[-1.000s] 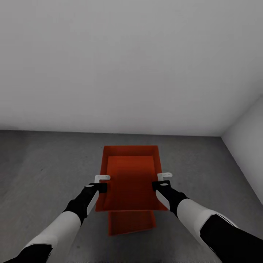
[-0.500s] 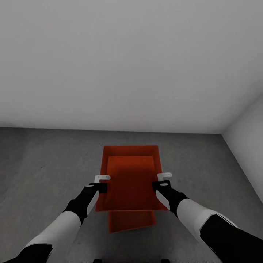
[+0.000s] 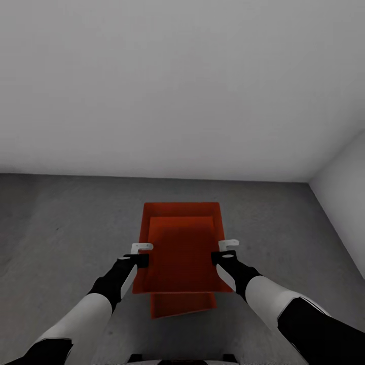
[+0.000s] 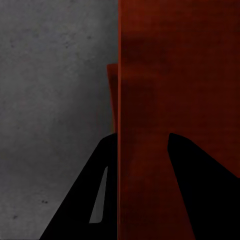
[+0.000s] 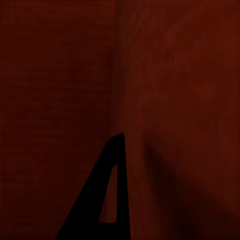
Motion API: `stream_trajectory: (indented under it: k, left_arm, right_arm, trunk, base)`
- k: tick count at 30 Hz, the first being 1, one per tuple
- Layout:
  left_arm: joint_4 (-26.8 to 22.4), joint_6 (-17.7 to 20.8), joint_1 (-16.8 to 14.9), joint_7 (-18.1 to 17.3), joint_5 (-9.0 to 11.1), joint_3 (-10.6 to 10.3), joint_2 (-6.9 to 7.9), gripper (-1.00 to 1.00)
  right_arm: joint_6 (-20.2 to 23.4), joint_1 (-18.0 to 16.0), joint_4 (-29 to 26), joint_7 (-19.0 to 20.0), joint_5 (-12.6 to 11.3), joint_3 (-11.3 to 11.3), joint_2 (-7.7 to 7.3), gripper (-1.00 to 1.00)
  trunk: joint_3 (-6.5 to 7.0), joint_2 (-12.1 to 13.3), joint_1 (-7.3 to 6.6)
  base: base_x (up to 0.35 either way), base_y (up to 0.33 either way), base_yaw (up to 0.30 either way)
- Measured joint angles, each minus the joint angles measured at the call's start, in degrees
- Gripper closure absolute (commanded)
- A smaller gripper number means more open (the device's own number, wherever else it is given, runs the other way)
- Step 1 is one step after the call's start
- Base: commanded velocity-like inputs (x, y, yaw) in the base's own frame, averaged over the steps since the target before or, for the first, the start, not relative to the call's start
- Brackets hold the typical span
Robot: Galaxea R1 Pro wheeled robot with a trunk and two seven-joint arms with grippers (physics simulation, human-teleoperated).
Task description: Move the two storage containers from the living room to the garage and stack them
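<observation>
Head view: an orange-red storage container [image 3: 181, 248], rectangular, lidless and plain-walled with a flat bottom, is carried between the robot's two arms above the dark grey concrete floor [image 3: 61, 238] of the garage. A second orange-red container [image 3: 183, 304] sits below it on the floor, only its near end showing past the carried bin's near edge, turned slightly askew.

The floor is matt and faintly mottled; the walls [image 3: 177, 86] behind and to the right are bare white-grey. The plastic of both bins is smooth and uniform in colour.

The left gripper [image 3: 141, 253] sits at the carried container's left long wall, the right gripper [image 3: 226, 250] at its right long wall, each about midway along the side. In the left wrist view the left gripper [image 4: 142, 150] has one dark finger on each side of the thin wall [image 4: 119, 125], its jaws open around the rim, with concrete beyond. In the right wrist view one dark finger [image 5: 107, 195] lies against the red plastic; the other is not visible, so whether those jaws are pressed on the wall cannot be told.
</observation>
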Motion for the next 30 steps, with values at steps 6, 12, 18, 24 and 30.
stream_trajectory:
  k: [6,12,18,24,30]
  left_arm:
    - [0.0,0.0,0.0,0.0,0.0,0.0,0.0,1.0]
    - [0.0,0.0,0.0,0.0,0.0,0.0,0.0,1.0]
    - [0.0,0.0,0.0,0.0,0.0,0.0,0.0,1.0]
    - [0.0,-0.1,0.0,0.0,0.0,0.0,0.0,1.0]
    - [0.0,-0.1,0.0,0.0,0.0,0.0,0.0,1.0]
  right_arm:
    - [0.0,0.0,0.0,0.0,0.0,0.0,0.0,1.0]
    - [0.0,0.0,0.0,0.0,0.0,0.0,0.0,1.0]
    - [0.0,0.0,0.0,0.0,0.0,0.0,0.0,1.0]
    - [-0.1,0.0,0.0,0.0,0.0,0.0,0.0,1.0]
    - [-0.1,0.0,0.0,0.0,0.0,0.0,0.0,1.0]
  trunk:
    - [-0.56,0.0,0.0]
    - [-1.12,0.0,0.0]
    - [-1.67,0.0,0.0]
    - [-2.23,0.0,0.0]
    - [-2.79,0.0,0.0]
  base:
    - [0.0,0.0,0.0]
    - [0.0,0.0,0.0]
    - [0.0,0.0,0.0]
    - [0.0,0.0,0.0]
    - [0.0,0.0,0.0]
